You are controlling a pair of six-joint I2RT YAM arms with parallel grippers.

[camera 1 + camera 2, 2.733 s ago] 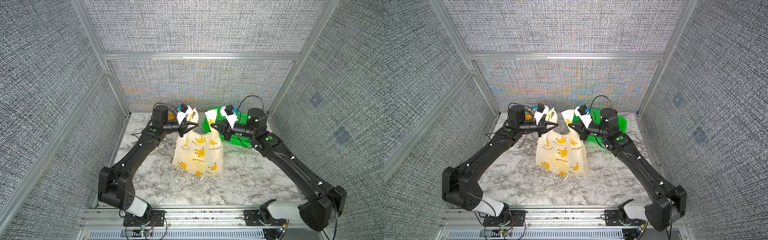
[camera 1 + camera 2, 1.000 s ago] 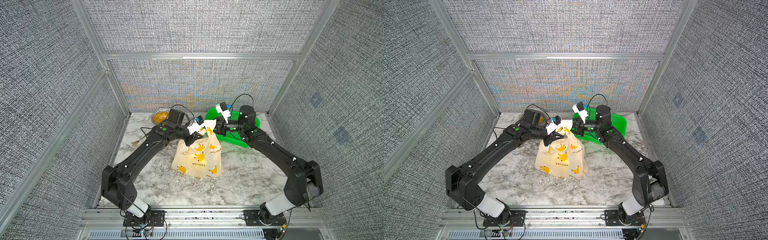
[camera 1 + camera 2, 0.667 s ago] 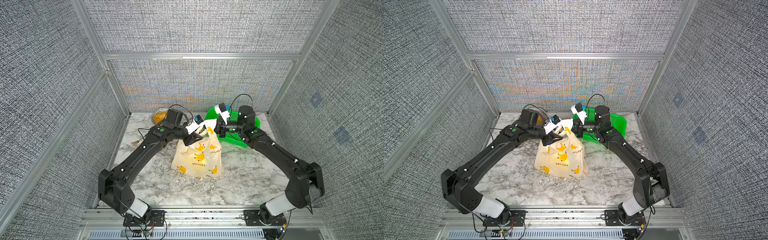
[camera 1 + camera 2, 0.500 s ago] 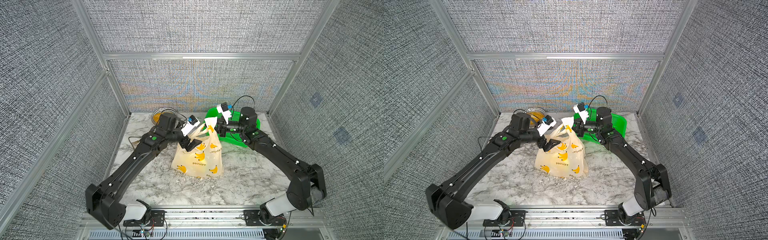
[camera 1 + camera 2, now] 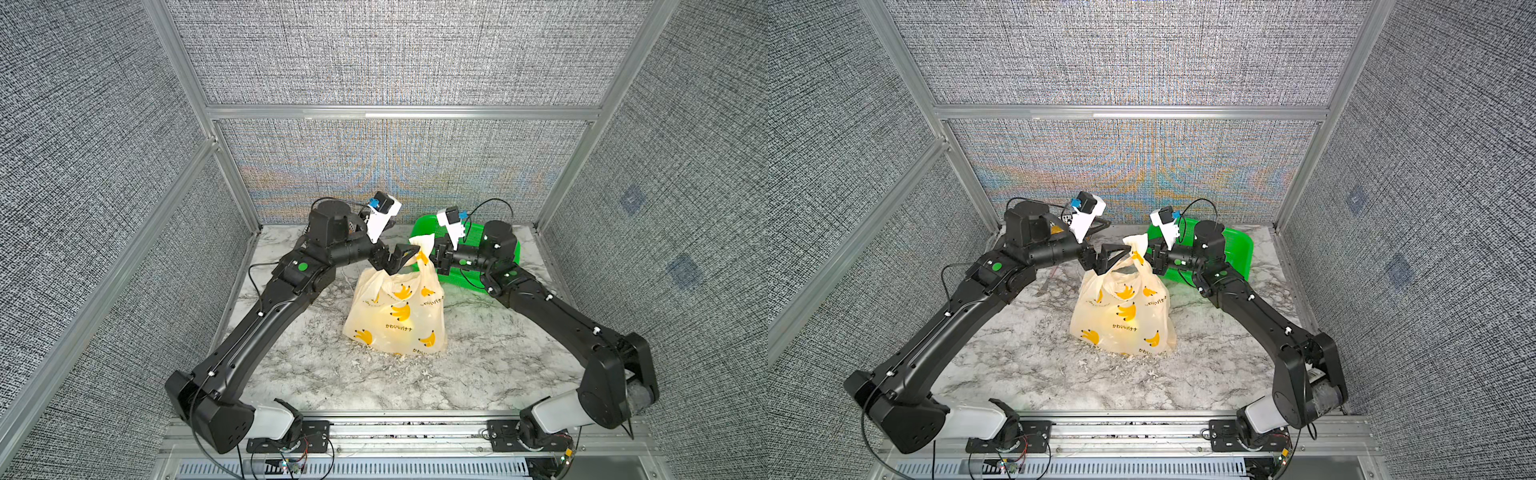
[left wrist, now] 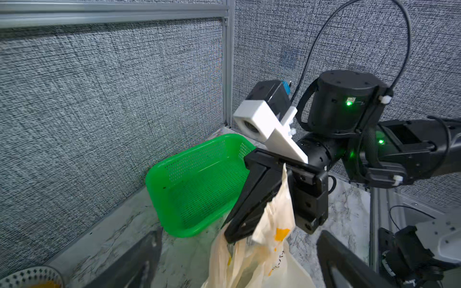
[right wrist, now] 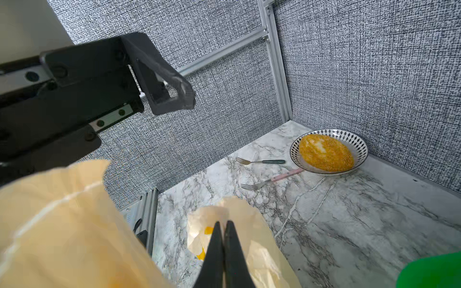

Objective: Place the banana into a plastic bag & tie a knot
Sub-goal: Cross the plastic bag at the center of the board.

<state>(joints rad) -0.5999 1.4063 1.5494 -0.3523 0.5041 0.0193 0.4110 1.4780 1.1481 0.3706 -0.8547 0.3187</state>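
Observation:
The plastic bag (image 5: 397, 320) (image 5: 1121, 316), cream with printed bananas, stands bulging mid-table. Its handles rise to a crumpled top (image 5: 422, 243); whether that is a knot I cannot tell. The banana is hidden, only a yellow glow shows through the bag wall. My left gripper (image 5: 404, 261) (image 5: 1115, 262) is open beside the handles, its fingers (image 6: 134, 261) wide on either side of the bag's upper part (image 6: 264, 249). My right gripper (image 5: 432, 257) (image 5: 1152, 259) (image 7: 222, 225) is shut on a handle strip (image 6: 283, 199) from the opposite side.
A green perforated basket (image 5: 469, 270) (image 6: 199, 179) lies behind the right arm at the back right. A patterned plate (image 7: 359, 142) with yellow food and two forks (image 7: 259, 162) lie at the back left corner. Walls close in on three sides.
The left gripper has opened and let go of the handle it held. The right gripper is still closed on a handle strip. The bag top now hangs from the right gripper alone.

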